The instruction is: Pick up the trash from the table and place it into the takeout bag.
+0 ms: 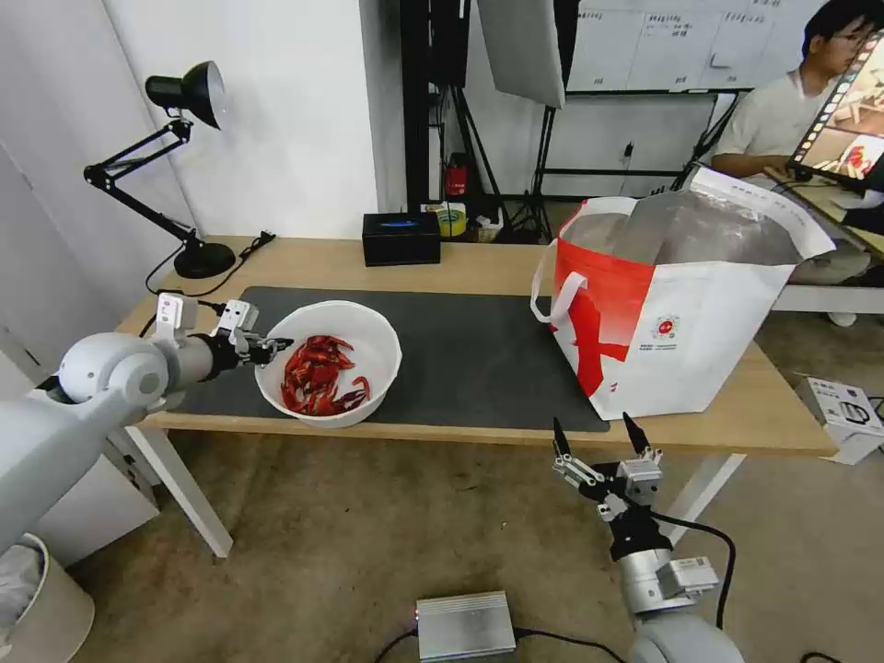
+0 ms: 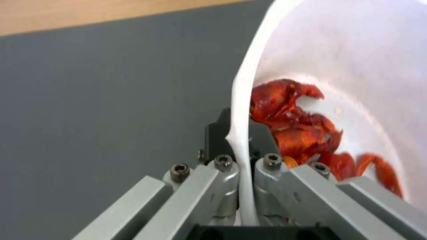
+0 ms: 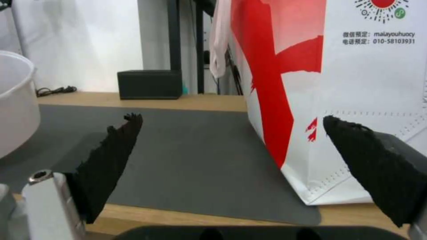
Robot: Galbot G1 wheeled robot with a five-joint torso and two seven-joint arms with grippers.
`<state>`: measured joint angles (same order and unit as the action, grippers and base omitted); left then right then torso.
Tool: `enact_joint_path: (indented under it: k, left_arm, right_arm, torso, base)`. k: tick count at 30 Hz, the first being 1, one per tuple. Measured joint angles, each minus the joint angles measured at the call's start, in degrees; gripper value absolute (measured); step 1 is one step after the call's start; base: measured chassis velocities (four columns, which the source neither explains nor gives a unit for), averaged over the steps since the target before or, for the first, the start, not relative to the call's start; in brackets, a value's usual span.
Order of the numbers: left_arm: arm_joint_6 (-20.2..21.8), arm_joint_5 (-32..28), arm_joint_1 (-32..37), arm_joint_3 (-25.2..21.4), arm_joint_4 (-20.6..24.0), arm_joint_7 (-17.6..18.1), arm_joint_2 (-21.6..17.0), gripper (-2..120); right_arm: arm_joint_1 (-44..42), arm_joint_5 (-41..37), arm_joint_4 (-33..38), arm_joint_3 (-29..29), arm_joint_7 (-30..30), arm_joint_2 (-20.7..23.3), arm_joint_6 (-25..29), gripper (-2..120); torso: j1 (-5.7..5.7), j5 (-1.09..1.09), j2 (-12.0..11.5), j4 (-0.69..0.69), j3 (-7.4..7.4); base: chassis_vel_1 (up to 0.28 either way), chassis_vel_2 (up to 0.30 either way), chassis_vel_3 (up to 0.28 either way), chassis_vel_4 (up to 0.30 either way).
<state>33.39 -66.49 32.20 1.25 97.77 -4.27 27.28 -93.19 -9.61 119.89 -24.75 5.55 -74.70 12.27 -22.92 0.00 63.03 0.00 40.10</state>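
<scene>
A white round bowl with red crayfish shells is held just above the dark grey mat at the table's front left. My left gripper is shut on the bowl's left rim; the left wrist view shows the rim pinched between the jaws, with shells just inside. The takeout bag, white and red with a foil lining, stands open at the table's right. My right gripper hangs open near the table's front edge, in front of the bag, fingers wide apart.
A black tissue box sits at the back of the light-wood table, and a black desk lamp stands at its back left corner. A silver box with cables lies on the floor below. A white carton sits at the right.
</scene>
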Motion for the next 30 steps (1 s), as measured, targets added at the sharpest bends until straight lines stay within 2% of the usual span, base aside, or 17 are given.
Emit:
enact_joint_path:
  k: [12, 21, 30]
  left_arm:
    - [0.2, -3.7, 1.0, -2.7, 7.5, 1.2, -0.9, 0]
    - [0.4, -5.6, 0.0, -3.0, 11.5, 1.5, -1.2, 0]
    - [1.2, -8.2, -5.3, 0.5, 15.8, 2.6, 0.3, 0]
  right_arm:
    - [0.0, 0.0, 0.0, 0.0, 0.0, 0.0, 0.0, 100]
    - [0.0, 0.0, 0.0, 0.0, 0.0, 0.0, 0.0, 100]
    - [0.0, 0.0, 0.0, 0.0, 0.0, 0.0, 0.0, 100]
  torso:
    - [0.0, 0.0, 0.0, 0.0, 0.0]
    - [0.0, 0.01, 0.0, 0.0, 0.0]
    - [0.0, 0.01, 0.0, 0.0, 0.0]
  base:
    - [0.0, 0.0, 0.0, 0.0]
    - [0.0, 0.0, 0.0, 0.0]
    - [0.0, 0.0, 0.0, 0.0]
